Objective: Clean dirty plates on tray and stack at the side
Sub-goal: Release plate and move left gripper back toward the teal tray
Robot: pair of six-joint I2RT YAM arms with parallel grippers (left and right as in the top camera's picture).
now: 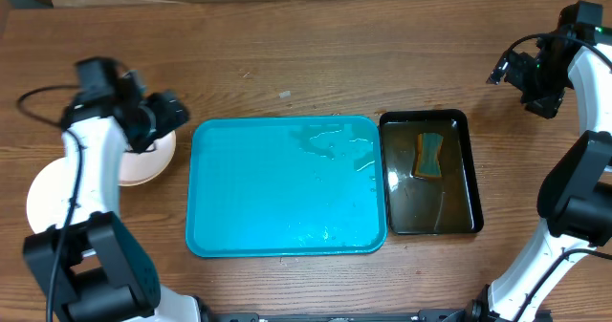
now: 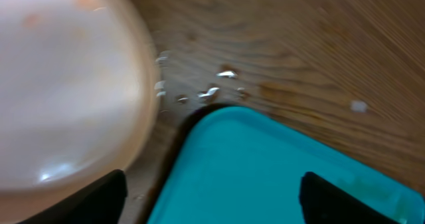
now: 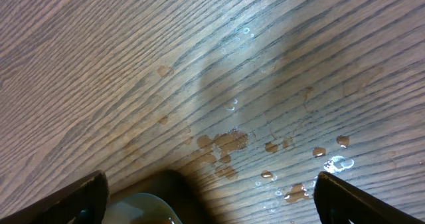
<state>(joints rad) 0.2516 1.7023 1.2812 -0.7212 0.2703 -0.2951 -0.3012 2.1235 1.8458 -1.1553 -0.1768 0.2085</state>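
The turquoise tray (image 1: 287,183) lies in the middle of the table with no plates on it, only water drops. Its corner shows in the left wrist view (image 2: 279,177). Two white plates sit on the table left of it: a small one (image 1: 153,161) by the tray's far left corner and a larger one (image 1: 48,200) nearer the edge. The small plate fills the upper left of the left wrist view (image 2: 66,84). My left gripper (image 1: 175,112) (image 2: 209,187) is open and empty above the gap between that plate and the tray. My right gripper (image 1: 502,71) (image 3: 212,191) is open and empty at the far right. No yellow-green plate is distinguishable.
A narrow black tray (image 1: 464,183) of brownish water with a sponge (image 1: 429,156) lies right of the turquoise tray; its corner shows in the right wrist view (image 3: 166,191). Water drops lie on the wood near both trays (image 3: 292,151).
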